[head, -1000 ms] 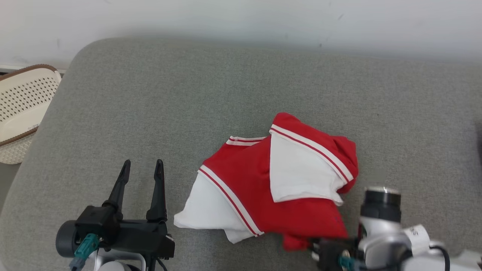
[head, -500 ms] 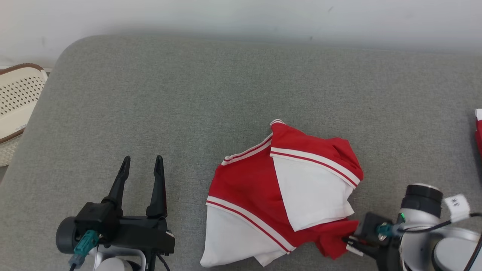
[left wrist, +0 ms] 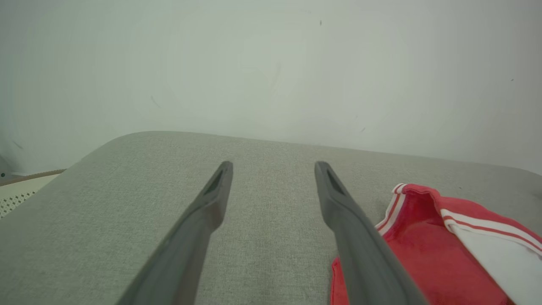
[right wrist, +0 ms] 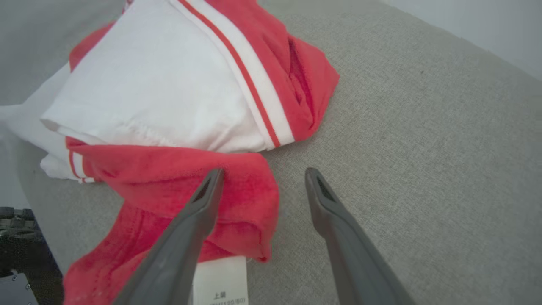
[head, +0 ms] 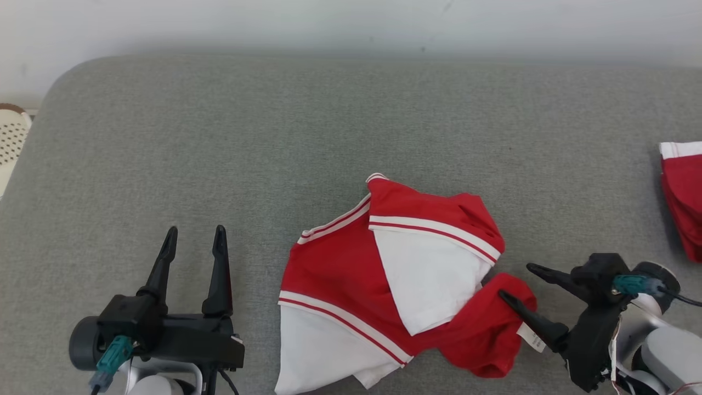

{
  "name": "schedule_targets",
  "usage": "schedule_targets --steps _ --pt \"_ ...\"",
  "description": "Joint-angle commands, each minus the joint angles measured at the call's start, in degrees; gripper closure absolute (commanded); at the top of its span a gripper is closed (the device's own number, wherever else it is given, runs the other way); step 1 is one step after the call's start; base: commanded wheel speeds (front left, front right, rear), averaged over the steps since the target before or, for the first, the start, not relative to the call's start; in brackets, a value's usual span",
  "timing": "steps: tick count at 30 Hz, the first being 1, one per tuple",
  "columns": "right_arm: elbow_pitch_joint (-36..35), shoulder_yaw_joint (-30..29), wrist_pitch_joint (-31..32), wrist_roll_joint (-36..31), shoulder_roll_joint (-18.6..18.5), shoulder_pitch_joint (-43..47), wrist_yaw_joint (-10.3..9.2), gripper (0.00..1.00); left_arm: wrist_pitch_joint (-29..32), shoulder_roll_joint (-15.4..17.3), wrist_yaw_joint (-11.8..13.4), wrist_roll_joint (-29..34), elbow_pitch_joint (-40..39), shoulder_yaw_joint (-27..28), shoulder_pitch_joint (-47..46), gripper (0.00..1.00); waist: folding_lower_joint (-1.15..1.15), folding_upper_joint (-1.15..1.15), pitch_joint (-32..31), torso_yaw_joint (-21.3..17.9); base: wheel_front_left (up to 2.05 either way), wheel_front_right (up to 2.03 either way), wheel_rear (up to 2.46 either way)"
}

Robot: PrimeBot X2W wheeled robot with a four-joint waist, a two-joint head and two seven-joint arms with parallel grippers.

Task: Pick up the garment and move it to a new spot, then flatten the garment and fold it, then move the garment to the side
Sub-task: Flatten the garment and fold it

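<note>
The red-and-white garment lies crumpled on the grey cushion. The right fingers are spread, one over its red corner. The left fingers, also spread, stand beside it without touching.

Grey upholstered surface against a white wall. Cream perforated basket off its left edge; second red-white cloth at right.

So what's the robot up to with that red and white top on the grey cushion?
A two-armed robot is handling a crumpled red and white garment lying on the grey cushion. Its right gripper sits at the garment's red edge, jaws open, gripping nothing. The left gripper hovers open beside the garment, apart from it. The garment is not yet flattened or folded.
</note>
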Motion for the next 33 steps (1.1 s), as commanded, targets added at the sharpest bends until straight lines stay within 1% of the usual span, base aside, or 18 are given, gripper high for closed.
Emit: schedule_targets --steps 1,5,6,11,14,17,20,22,23,25,28,33 --pt "0.27 -1.50 -0.93 0.91 0.96 1.60 -0.13 0.00 -0.28 0.48 0.23 0.74 -0.19 0.21 0.05 0.00 0.00 -0.01 0.06 -0.88 0.00 0.00 0.00" --pt "0.45 -10.30 -5.36 1.84 4.98 6.78 -0.12 0.00 -0.28 0.88 0.44 0.54 -0.43 0.63 -0.14 0.00 0.00 -0.01 0.00 -2.31 0.00 0.00 0.00" --pt "-0.22 -14.35 -7.64 3.61 7.73 9.53 -0.12 0.00 -0.28 0.97 0.72 0.33 -0.67 0.89 0.05 0.00 0.00 -0.01 -0.13 -3.07 0.00 0.00 0.00" --pt "-2.39 -24.04 -13.94 6.45 14.07 14.97 -0.11 0.00 -0.03 1.50 1.33 -0.22 -1.07 1.48 0.78 0.00 0.00 -0.01 -1.08 -4.87 0.00 0.00 0.00" --pt "-3.80 -29.64 -16.34 5.05 18.01 17.16 -0.10 0.00 0.09 1.82 1.58 -0.52 -1.54 1.93 1.06 0.00 0.00 -0.01 -1.77 -5.87 0.00 0.00 0.00" --pt "-5.16 -35.10 -17.26 1.11 21.81 18.33 -0.10 0.00 0.04 2.16 1.90 -0.91 -2.20 2.63 1.59 0.00 0.00 -0.01 -2.61 -6.89 0.00 0.00 0.00" --pt "-6.42 -40.42 -17.51 -4.31 25.26 19.56 -0.10 0.00 -0.03 2.50 2.18 -0.63 -2.87 2.88 2.06 0.00 0.00 -0.01 -3.40 -7.43 0.00 0.00 0.00" --pt "-7.60 -42.91 -17.54 -8.48 27.26 20.43 -0.09 0.00 -0.06 2.73 2.35 -0.33 -3.05 2.81 2.75 0.00 0.00 -0.01 -4.11 -7.70 0.00 0.00 0.00" --pt "-7.60 -42.91 -17.54 -8.48 27.26 20.43 -0.09 0.00 -0.06 2.73 2.35 -0.33 -3.05 2.81 2.75 0.00 0.00 -0.01 -4.11 -7.70 0.00 0.00 0.00" --pt "-8.70 -44.97 -17.48 -12.88 28.94 21.79 -0.10 0.00 -0.06 3.23 2.55 0.28 -3.01 2.61 3.27 0.00 0.00 -0.01 -4.79 -7.78 0.00 0.00 0.00" --pt "-10.05 -46.84 -17.47 -17.65 31.67 24.41 -0.10 0.00 0.15 3.72 3.20 0.96 -3.31 2.23 4.81 0.00 0.00 -0.01 -6.01 -7.75 0.00 0.00 0.00" --pt "-12.29 -48.47 -15.36 -22.64 34.65 28.57 -0.10 0.00 0.73 5.01 3.35 1.16 -3.86 1.83 7.22 0.00 0.00 -0.01 -7.66 -7.51 0.00 0.00 0.00"
